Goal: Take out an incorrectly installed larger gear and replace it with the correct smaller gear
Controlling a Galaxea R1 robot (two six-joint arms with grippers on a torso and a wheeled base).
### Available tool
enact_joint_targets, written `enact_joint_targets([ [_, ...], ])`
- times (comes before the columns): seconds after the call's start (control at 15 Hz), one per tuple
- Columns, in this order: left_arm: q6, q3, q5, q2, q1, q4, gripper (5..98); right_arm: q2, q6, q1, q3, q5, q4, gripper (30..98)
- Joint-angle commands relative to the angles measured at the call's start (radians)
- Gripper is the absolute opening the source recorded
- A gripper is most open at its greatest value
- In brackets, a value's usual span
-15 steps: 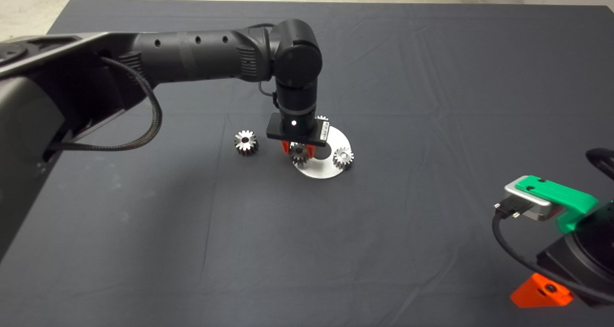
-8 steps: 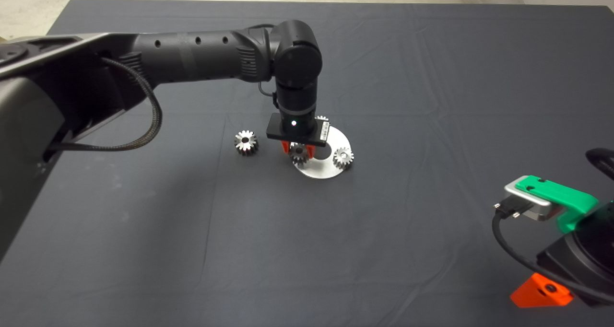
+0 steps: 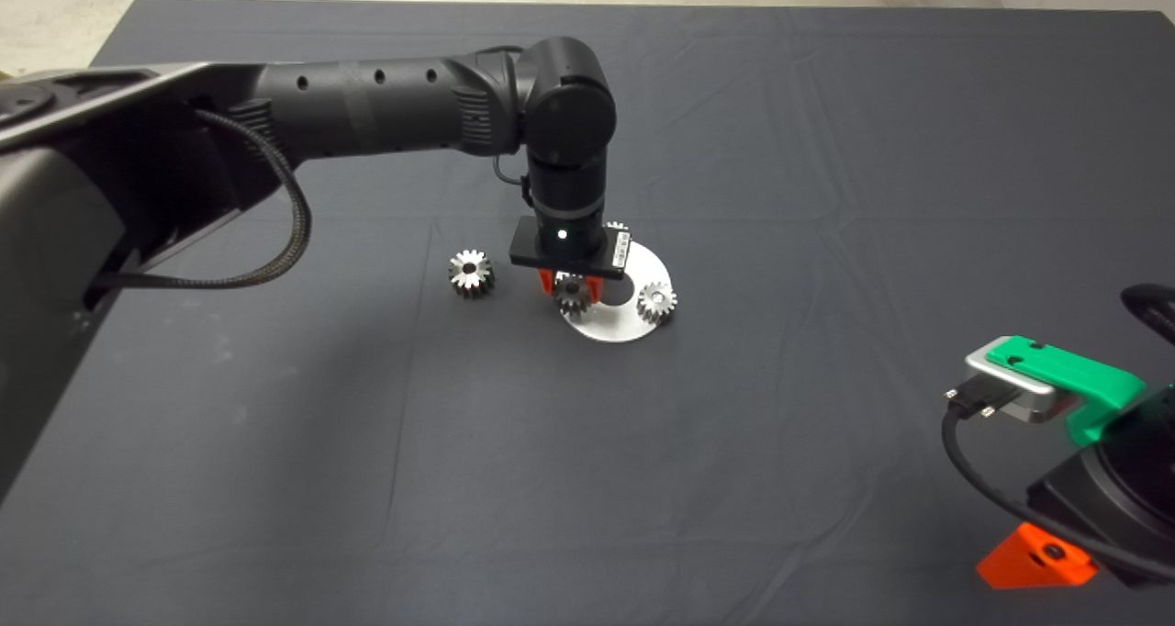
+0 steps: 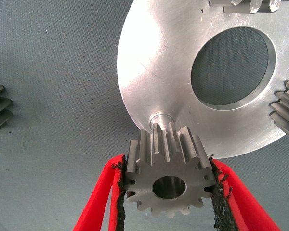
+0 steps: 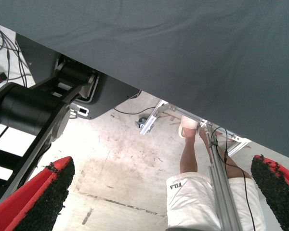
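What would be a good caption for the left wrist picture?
Left gripper with red fingers pinching a steel gear just off the bare peg of the round silver plate.

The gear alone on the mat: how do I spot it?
Find the round silver plate in the middle of the dark mat. Other gears sit at it, the held gear in the left gripper. The lone gear lies apart on mat, on the left arm's side, touching nothing.

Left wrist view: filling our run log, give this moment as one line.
left end effector shut on gear | gear above peg of round plate | right end effector parked, open
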Motion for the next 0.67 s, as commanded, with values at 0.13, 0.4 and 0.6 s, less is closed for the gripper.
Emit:
enact_joint_targets([
  [0.13, -0.001, 0.002, 0.000, 0.002, -0.019, 0.000, 35.2, -0.003, -0.004, 0.020, 0.001, -0.084, -0.026, 96.8],
  [0.4, -0.005, 0.005, 0.000, 0.002, -0.022, 0.000, 35.2, -0.003, -0.004, 0.020, 0.001, -0.084, -0.026, 96.8],
  [0.6, -0.006, 0.007, 0.000, 0.002, -0.022, 0.000, 35.2, -0.004, -0.004, 0.020, 0.001, -0.084, -0.026, 96.8],
])
